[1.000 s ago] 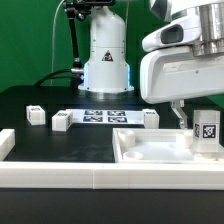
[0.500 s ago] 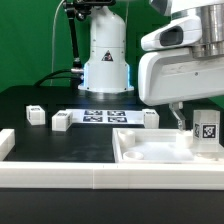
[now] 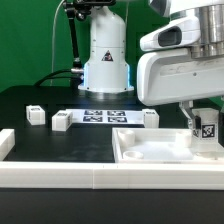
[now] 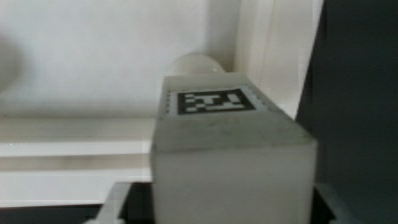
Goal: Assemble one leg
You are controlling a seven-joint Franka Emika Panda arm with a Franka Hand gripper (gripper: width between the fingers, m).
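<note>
My gripper [image 3: 204, 124] is shut on a leg [image 3: 207, 129], a stubby white piece with a black-and-white tag facing the camera. It holds the leg upright over the near right corner of the large white panel [image 3: 150, 152]; whether the leg's foot touches the panel is hidden. In the wrist view the leg [image 4: 224, 125] fills the middle, its tip against the panel's raised rim [image 4: 267, 40], with the gripper [image 4: 222, 205] clamped on its near end. Three more legs stand on the black table: two at the exterior view's left [image 3: 35, 115] [image 3: 60, 121], one behind the panel [image 3: 150, 117].
The marker board [image 3: 105, 116] lies flat on the table between the loose legs. The robot base [image 3: 106, 60] stands behind it. A white rail [image 3: 60, 178] runs along the front edge, with a white block [image 3: 5, 143] at the exterior view's left.
The gripper with the leg has shifted only very slightly over the panel corner. Nothing else has moved.
</note>
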